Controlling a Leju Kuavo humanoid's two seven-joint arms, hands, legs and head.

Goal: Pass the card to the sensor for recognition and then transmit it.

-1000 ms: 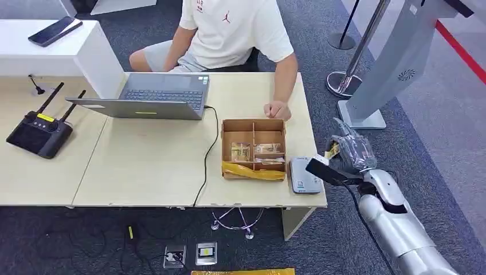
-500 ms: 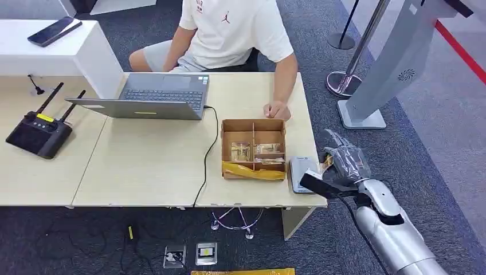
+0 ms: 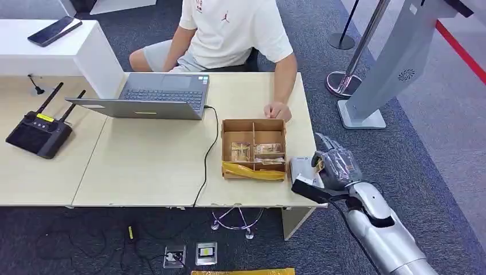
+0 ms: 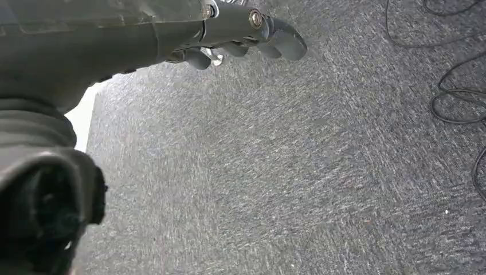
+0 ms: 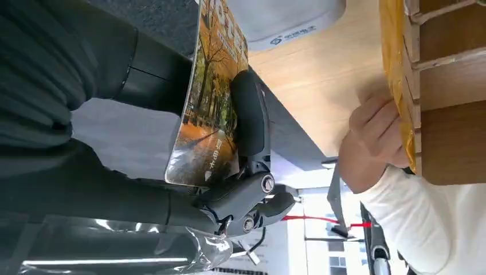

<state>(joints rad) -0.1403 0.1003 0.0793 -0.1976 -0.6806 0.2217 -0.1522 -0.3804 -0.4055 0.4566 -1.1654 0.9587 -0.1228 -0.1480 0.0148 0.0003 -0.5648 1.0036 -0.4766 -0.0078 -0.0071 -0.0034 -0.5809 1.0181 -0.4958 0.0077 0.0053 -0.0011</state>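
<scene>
— One card (image 5: 209, 100), and where was it?

— In the right hand (image 3: 334, 165), which gripped it: in the right wrist view a dark finger (image 5: 250, 117) lay over the edge of the autumn-tree picture on the card's face, pressing it against the thumb behind. From the head view the hand hung at the right edge of the tabletop (image 3: 149, 166), near its front right corner, with the card a small yellow patch among the fingers.

— How near was the sensor (image 3: 302, 172)?

— Just beside the hand. The grey-white reader lay flat by the front right corner of the tabletop, and the hand stood over its right side. I could not tell whether the card touched it.

— And the left hand (image 4: 240, 40)?

— It hung over grey carpet in the left wrist view, fingers open and holding nothing.

— What lay further back?

— A cardboard box (image 3: 254, 148) with dividers stood left of the sensor, cards in its compartments and a yellow strip along its front wall. Behind it a person's hand (image 3: 277, 110) rested at the right edge of the tabletop. A grey laptop (image 3: 155, 96) stood open toward the far edge, its black cable (image 3: 210, 152) running forward over the front edge. A black controller (image 3: 39, 133) with two antennas sat at the left.
</scene>
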